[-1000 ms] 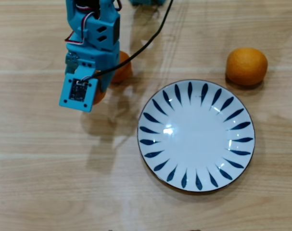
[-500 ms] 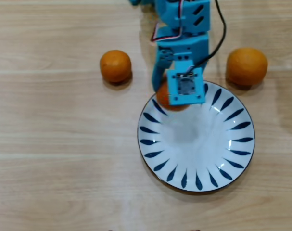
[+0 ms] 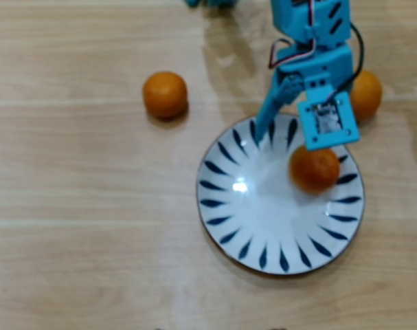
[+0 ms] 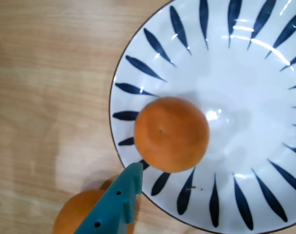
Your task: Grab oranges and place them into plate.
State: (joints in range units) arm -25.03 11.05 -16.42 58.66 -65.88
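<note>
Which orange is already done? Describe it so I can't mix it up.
Find the blue-and-white plate. The finished orange lies on its right side in the overhead view. Unlike the other two, it sits inside the rim rather than on bare wood.

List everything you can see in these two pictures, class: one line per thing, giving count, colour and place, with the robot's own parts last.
Oranges: three, orange. One lies in the plate, on its right side in the overhead view; one sits on the table left of the plate; one sits on the table beyond the plate's upper right rim, partly hidden by the arm.
Plate: one, white with dark blue leaf strokes, right of centre on the table.
Table: one, light wood grain, fills both views.
Cable: one, black, looping beside the arm.
Arm: one, blue, reaching in from the top edge over the plate's upper right rim.
Gripper: one, blue, open, clear of the orange in the plate.
</note>
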